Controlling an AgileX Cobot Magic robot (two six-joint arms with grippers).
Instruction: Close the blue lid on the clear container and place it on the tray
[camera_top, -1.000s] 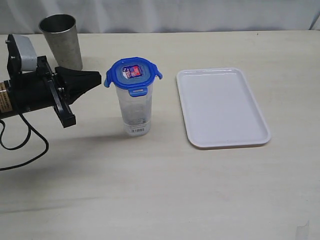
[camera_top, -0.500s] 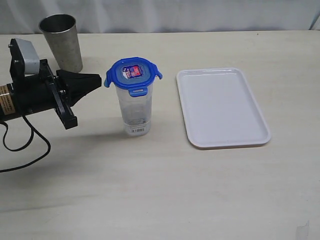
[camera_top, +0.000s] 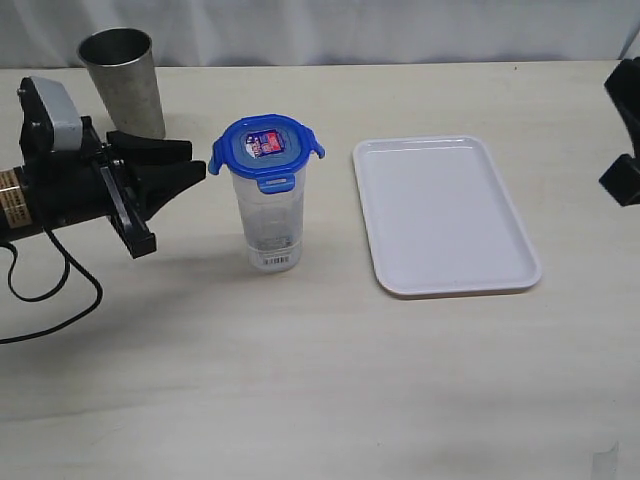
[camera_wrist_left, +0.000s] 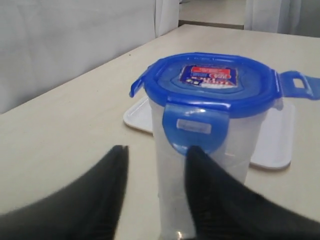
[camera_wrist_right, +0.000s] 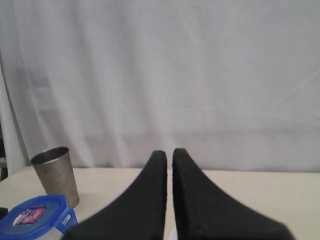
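The clear container (camera_top: 269, 220) stands upright on the table, left of the white tray (camera_top: 445, 215). The blue lid (camera_top: 264, 148) sits on its top; the front flap hangs down and the side flaps stick out. My left gripper (camera_top: 197, 158) lies level with the lid, just left of it, open with nothing between its fingers. In the left wrist view the lid (camera_wrist_left: 210, 82) and container (camera_wrist_left: 240, 145) stand right beyond the parted gripper (camera_wrist_left: 157, 150). My right gripper (camera_wrist_right: 169, 151) is shut and empty, high above the table.
A steel cup (camera_top: 122, 80) stands at the back left, behind the left arm. A black cable (camera_top: 50, 290) hangs in the air under that arm. Part of my right arm (camera_top: 622, 175) shows at the right edge, beyond the tray.
The left gripper's jaws have parted from shut to open, staying beside the lid. The right arm has come into sight at the right edge.
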